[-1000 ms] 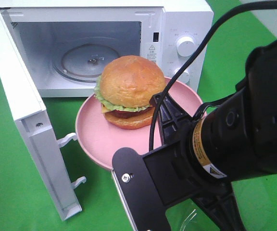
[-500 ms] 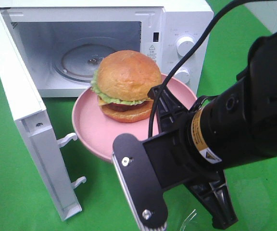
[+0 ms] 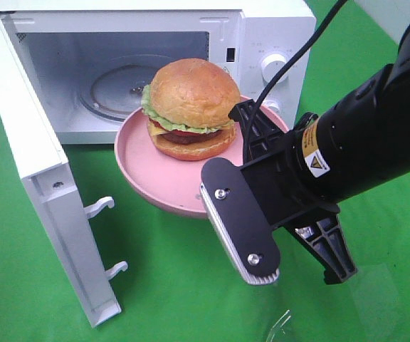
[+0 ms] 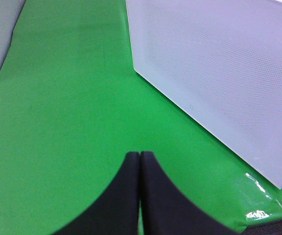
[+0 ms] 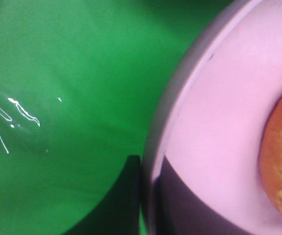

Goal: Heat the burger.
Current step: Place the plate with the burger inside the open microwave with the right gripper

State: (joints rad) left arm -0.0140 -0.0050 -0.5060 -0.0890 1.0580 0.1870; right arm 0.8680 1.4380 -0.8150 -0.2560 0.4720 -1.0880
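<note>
One plate [image 3: 139,169] lifted nearer one microwave [image 3: 280,28], one burger [image 3: 191,107] aboard, right jaws clamping rim, left jaws closed.

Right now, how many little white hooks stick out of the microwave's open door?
2. Both stick out from the inner edge of the open door: the upper hook, and the lower hook beneath it. None seems hidden.

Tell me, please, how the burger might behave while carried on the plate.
The burger rests on the smooth plate, so it may slide if tilted. Tall and layered, it might tip or shift under a jolt. Its round bun would likely roll if it toppled.
</note>
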